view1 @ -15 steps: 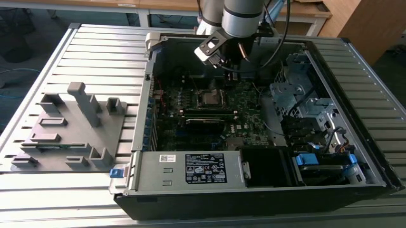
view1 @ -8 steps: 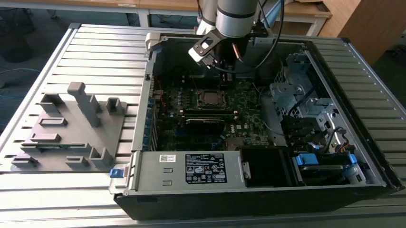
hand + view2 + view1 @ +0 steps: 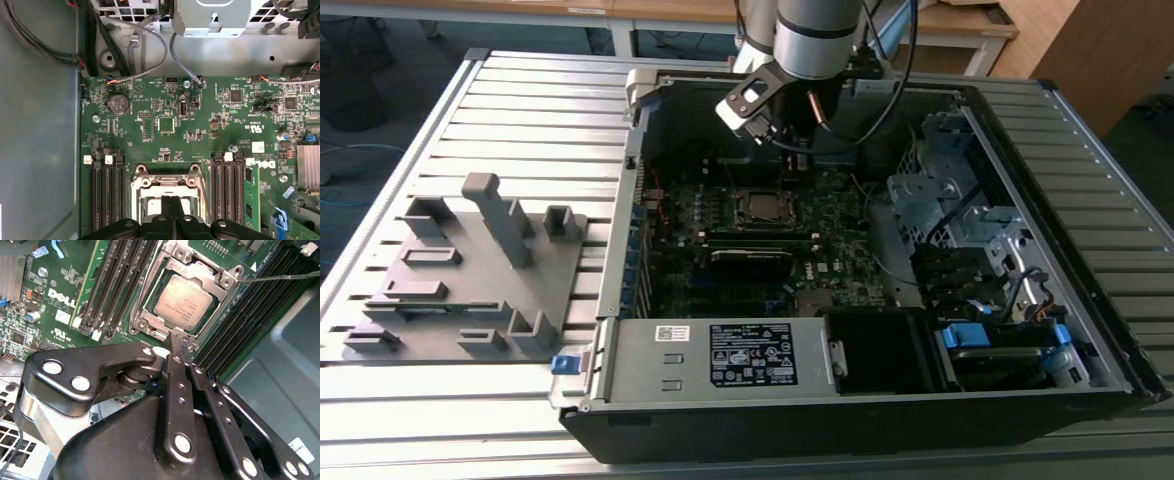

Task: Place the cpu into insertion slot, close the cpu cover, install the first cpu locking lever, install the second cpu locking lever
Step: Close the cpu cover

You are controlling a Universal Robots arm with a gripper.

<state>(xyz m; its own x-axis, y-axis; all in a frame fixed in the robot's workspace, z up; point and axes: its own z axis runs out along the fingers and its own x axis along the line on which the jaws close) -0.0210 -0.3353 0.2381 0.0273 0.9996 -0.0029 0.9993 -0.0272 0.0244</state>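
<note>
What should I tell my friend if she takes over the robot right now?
The gripper is shut and holds nothing. Its tips hang close by the edge of the insertion slot.
The cpu sits in the slot.
The cpu cover looks lowered around it.
Not yet done: one thin locking lever sticks out to the side and seems unlatched. I cannot make out the other lever.
</note>
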